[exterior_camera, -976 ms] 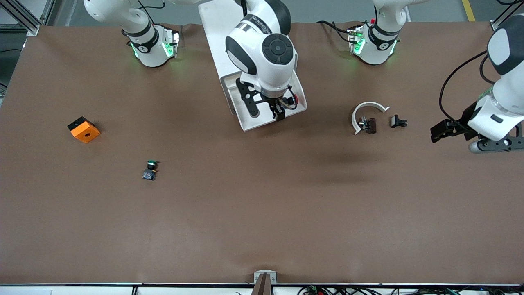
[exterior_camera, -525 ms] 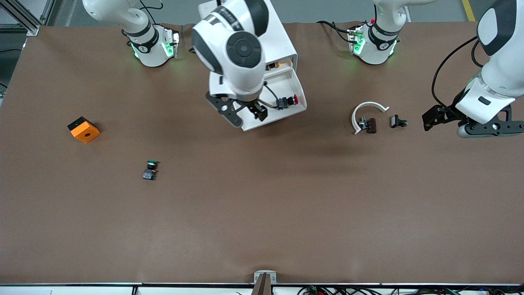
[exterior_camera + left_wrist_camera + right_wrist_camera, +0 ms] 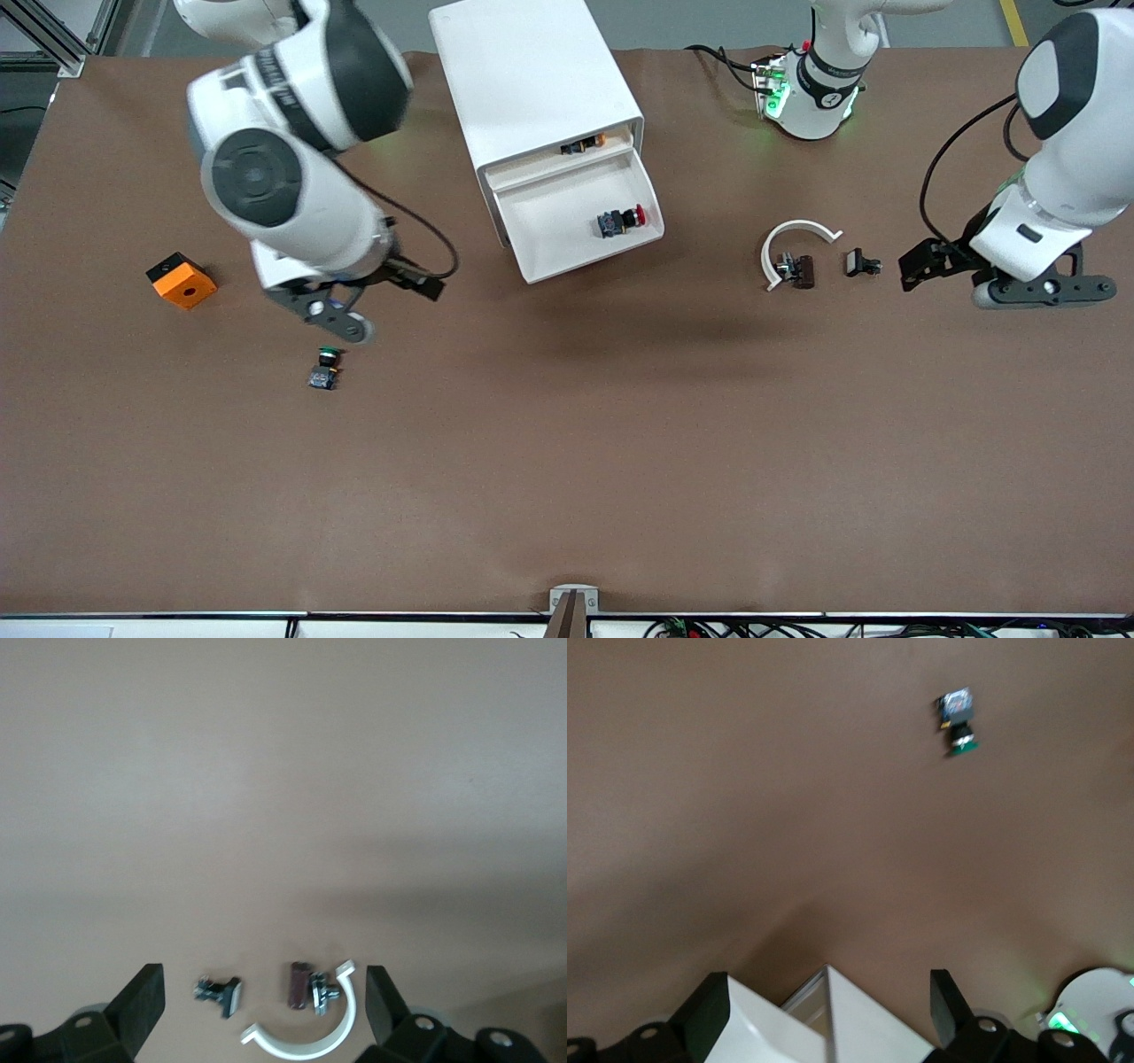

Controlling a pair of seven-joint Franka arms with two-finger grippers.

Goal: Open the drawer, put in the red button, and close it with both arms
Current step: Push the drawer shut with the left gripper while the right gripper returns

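Note:
The drawer [image 3: 592,260] stands pulled out of the white cabinet [image 3: 532,80]. The red button [image 3: 622,220] lies on its side in the drawer. My right gripper [image 3: 430,286] is open and empty over the table, off the cabinet toward the right arm's end, above the green button [image 3: 325,366]. In the right wrist view the gripper [image 3: 828,1014] frames a corner of the cabinet [image 3: 868,1028]. My left gripper [image 3: 917,264] is open and empty over the table toward the left arm's end, beside the small parts; it also shows in the left wrist view [image 3: 263,1010].
An orange cube [image 3: 182,280] lies near the right arm's end. A white curved clamp [image 3: 793,237], a brown part [image 3: 803,271] and a small black part [image 3: 861,263] lie between the cabinet and my left gripper. A small orange-and-black item [image 3: 580,143] sits in the cabinet's top slot.
My right arm has swung away from the drawer toward its own end of the table, leaving the red button in the drawer. My left arm has edged toward the small parts.

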